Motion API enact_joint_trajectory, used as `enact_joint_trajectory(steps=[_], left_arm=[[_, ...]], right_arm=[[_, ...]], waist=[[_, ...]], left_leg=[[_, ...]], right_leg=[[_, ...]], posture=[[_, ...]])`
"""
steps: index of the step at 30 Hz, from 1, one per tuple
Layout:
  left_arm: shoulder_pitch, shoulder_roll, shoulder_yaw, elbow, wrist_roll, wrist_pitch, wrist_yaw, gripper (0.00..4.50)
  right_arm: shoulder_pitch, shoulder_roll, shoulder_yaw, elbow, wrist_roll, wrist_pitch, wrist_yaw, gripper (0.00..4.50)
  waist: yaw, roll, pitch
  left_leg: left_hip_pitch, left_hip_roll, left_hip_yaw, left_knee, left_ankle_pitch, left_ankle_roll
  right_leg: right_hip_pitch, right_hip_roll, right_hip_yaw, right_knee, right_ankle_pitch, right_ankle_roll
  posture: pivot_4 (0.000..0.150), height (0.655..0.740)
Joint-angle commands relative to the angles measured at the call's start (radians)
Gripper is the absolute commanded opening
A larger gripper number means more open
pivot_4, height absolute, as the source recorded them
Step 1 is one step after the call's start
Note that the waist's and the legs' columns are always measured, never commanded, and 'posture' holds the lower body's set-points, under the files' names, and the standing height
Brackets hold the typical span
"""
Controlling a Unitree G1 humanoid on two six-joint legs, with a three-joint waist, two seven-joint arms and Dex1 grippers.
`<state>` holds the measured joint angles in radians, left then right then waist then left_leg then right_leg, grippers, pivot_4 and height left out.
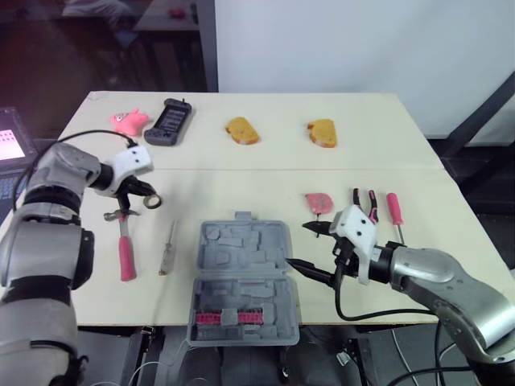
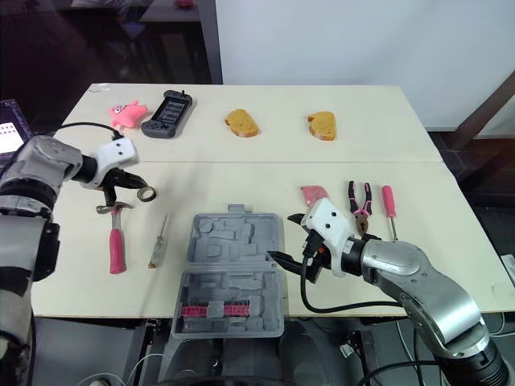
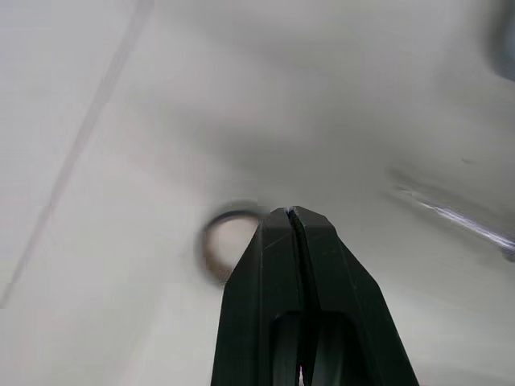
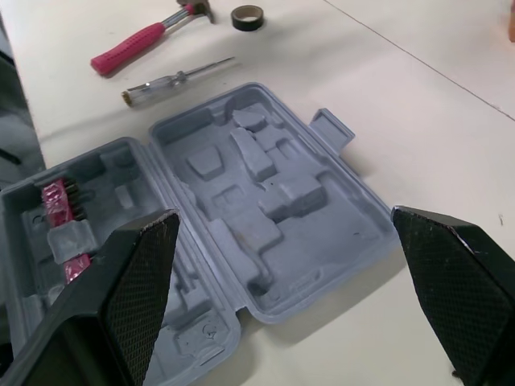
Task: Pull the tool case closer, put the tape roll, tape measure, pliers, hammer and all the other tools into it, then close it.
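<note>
Our left gripper (image 3: 291,214) held its fingers pressed together with nothing between them, tip just beside the tape roll (image 4: 246,22). The blur hid whether they touched. Our right gripper (image 4: 282,221) gaped wide over the open tool case (image 1: 241,273) at the table's (image 1: 241,177) near edge. To lift the roll well, we judged the left fingers should part and straddle one wall.

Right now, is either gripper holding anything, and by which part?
Nothing is held. The left gripper is shut and empty beside the tape roll; the right gripper is open beside the tool case.
</note>
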<state>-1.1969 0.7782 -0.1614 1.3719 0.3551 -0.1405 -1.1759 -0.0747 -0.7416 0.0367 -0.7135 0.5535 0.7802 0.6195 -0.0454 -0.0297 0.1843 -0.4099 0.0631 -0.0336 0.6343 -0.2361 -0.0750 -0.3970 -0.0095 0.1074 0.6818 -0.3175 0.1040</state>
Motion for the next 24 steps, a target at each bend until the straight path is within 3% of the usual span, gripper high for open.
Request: enact_joint_trajectory(steps=[1, 4, 7, 13, 15, 18, 24], left_arm=[[-0.038, 0.04, 0.061, -0.009, -0.047, 0.051, 0.045, 0.03], [-0.029, 0.055, 0.077, -0.011, -0.057, 0.065, 0.051, 0.03], [-0.018, 0.065, 0.094, -0.012, -0.069, 0.077, 0.045, 0.81], [0.018, 0.059, 0.083, -0.017, -0.066, 0.065, -0.017, 3.78], [0.033, 0.046, 0.074, -0.019, -0.057, 0.045, 0.006, 4.4], [0.07, 0.014, 0.037, -0.022, -0.014, -0.03, 0.104, 4.4], [0.093, -0.033, 0.023, -0.013, 0.001, -0.063, 0.138, 4.4]], right_arm=[[0.023, 0.001, -0.019, -0.048, 0.003, -0.004, -0.011, 4.5], [0.041, -0.006, -0.031, -0.047, 0.002, -0.009, -0.009, 4.5], [0.041, -0.007, -0.034, -0.044, 0.002, -0.009, -0.009, 4.5], [0.038, -0.003, -0.026, -0.037, -0.002, -0.011, -0.009, 4.5], [0.037, 0.0, -0.024, -0.037, -0.001, -0.009, -0.01, 4.5], [0.038, 0.005, -0.019, -0.043, 0.002, -0.002, -0.016, 4.5], [0.061, 0.008, -0.03, -0.073, 0.013, 0.02, -0.038, 4.5]], waist=[[0.001, 0.0, 0.0], [0.002, 0.0, 0.0], [0.002, 0.0, 0.0], [0.002, 0.0, 0.0], [0.002, 0.0, 0.0], [0.003, 0.0, 0.0], [0.007, 0.0, 0.0]], left_leg=[[0.0, 0.0, 0.0, 0.0, 0.0, 0.0], [0.0, 0.0, 0.0, 0.0, 0.0, 0.0], [0.0, 0.0, 0.0, 0.0, 0.0, 0.0], [0.0, 0.0, 0.0, 0.0, 0.0, 0.0], [0.0, 0.0, 0.0, 0.0, 0.0, 0.0], [0.0, 0.0, 0.0, 0.0, 0.0, 0.0], [-0.001, 0.0, 0.0, 0.002, 0.0, 0.0]], right_leg=[[0.0, 0.0, 0.0, 0.0, 0.0, 0.0], [0.0, 0.0, 0.0, 0.0, 0.0, 0.0], [0.0, 0.0, 0.0, 0.0, 0.0, 0.0], [0.0, 0.0, 0.0, 0.0, 0.0, 0.0], [0.0, 0.0, 0.0, 0.0, 0.0, 0.0], [0.0, 0.0, 0.0, 0.0, 0.0, 0.0], [0.001, 0.0, 0.0, 0.0, 0.0, 0.0]], posture=[[0.15, 0.74], [0.15, 0.74], [0.15, 0.74], [0.15, 0.74], [0.15, 0.74], [0.15, 0.74], [0.15, 0.74]])
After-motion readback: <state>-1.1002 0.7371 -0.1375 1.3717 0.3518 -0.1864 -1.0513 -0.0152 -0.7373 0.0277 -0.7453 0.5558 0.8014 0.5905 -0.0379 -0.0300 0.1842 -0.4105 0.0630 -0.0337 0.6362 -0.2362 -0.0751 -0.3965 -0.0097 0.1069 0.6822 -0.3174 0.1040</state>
